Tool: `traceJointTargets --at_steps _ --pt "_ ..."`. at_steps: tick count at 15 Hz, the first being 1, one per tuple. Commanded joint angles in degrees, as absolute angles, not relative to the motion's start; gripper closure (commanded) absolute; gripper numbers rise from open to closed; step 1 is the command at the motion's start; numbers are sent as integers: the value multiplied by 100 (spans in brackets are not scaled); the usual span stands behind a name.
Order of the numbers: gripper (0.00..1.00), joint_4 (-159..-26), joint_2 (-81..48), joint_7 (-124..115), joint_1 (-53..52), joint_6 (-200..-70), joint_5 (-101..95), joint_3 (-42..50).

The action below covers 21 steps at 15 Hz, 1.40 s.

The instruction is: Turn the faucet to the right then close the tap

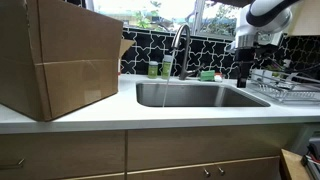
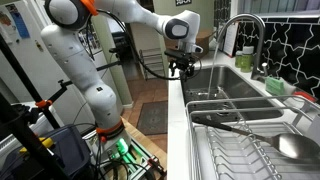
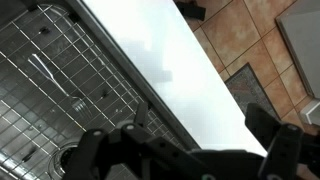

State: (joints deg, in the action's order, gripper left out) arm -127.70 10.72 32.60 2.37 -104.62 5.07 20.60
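The faucet (image 1: 186,50) is a tall silvery gooseneck spout behind the steel sink (image 1: 200,97). It also shows in an exterior view (image 2: 263,45). My gripper (image 1: 243,80) hangs over the sink's front edge, well apart from the faucet. In an exterior view my gripper (image 2: 183,68) is over the counter's front edge. In the wrist view my gripper (image 3: 175,132) is open and empty above the white counter (image 3: 160,60). The tap handle can be made out.
A large cardboard box (image 1: 55,55) stands on the counter left of the sink. Small green bottles (image 1: 160,69) and a green sponge (image 1: 207,74) sit behind the sink. The wire dish rack (image 2: 250,150) holds a large spoon. Tiled floor (image 3: 250,40) lies below the counter.
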Motion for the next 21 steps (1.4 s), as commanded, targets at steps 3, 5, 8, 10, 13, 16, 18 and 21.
traceJointTargets --at_steps 3,5,8,10,13,16,18,21 --pt "0 -12744 1052 3218 483 -10448 527 1808" --pt "0 -12478 920 2999 486 -10415 561 1679" --pt "0 -11898 913 2118 483 -10555 120 1289" --pt "0 -11366 826 1561 482 -10538 -217 1066" --pt "0 -10582 615 792 491 -10402 -730 813" --pt "0 -10923 877 1128 464 -10543 -466 826" --pt "0 -10968 872 1136 475 -10544 -467 835" --pt "0 -10976 865 1139 489 -10544 -467 838"
